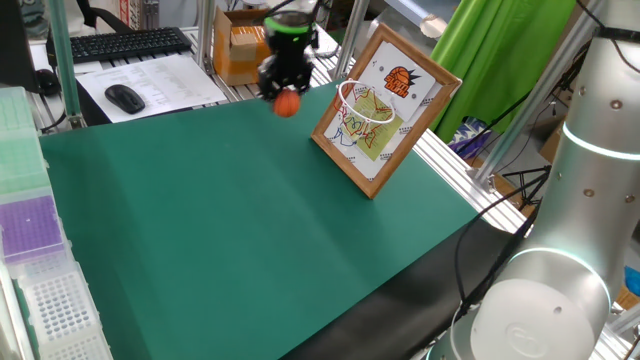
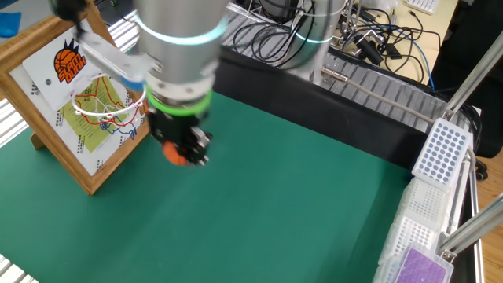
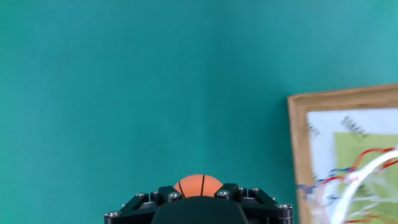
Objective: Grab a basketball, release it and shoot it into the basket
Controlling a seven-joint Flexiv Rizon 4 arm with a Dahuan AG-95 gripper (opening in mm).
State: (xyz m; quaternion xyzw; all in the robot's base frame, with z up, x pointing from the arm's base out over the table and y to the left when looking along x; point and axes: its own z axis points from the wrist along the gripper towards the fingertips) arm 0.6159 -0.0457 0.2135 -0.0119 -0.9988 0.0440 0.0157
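The small orange basketball [image 1: 288, 103] with thin black seams sits between my black gripper's fingers, and the gripper [image 1: 286, 98] is shut on it, held up in the air above the green mat. In the other fixed view the ball [image 2: 174, 152] shows under the gripper [image 2: 179, 151]. In the hand view the ball [image 3: 198, 185] peeks out above the jaw blocks. The basket is a white ring hoop with net [image 1: 362, 101] on a wood-framed cartoon board [image 1: 384, 105]. The gripper is just left of the hoop in one fixed view, at about rim height. The hoop [image 2: 106, 108] and board [image 2: 71, 102] also show in the other fixed view.
A green mat [image 1: 240, 230] covers the table. A keyboard [image 1: 120, 43], a black mouse [image 1: 125, 97] and papers lie at the back left. A cardboard box [image 1: 240, 45] stands behind the gripper. Pipette tip racks [image 1: 30, 230] stand at the left edge. Cables [image 2: 314, 39] lie behind the table.
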